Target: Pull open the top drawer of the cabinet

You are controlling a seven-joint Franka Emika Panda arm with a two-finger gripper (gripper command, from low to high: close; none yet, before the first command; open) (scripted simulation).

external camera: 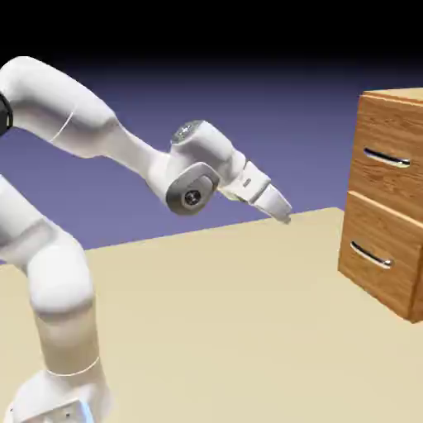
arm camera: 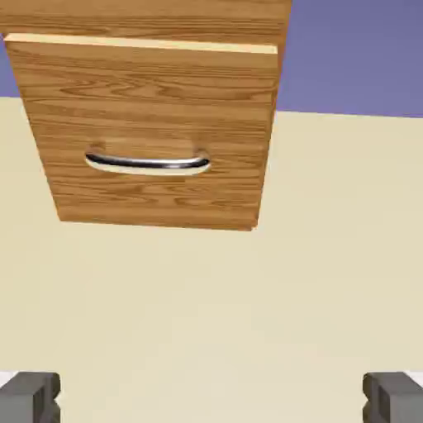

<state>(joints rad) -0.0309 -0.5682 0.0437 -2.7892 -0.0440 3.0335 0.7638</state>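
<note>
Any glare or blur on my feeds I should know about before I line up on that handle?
Exterior view: black band above the blue-violet backdrop, top drawer handle bright-edged but readable. Hand view: lower drawer handle shows dark and pale streaks, outline clear; no obvious blur in either.

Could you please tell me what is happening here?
A robot arm is at work by a wooden cabinet, where the top drawer is to be pulled open. It holds nothing yet: its fingers are spread wide, well short of the handles. Both drawers are still closed.
</note>
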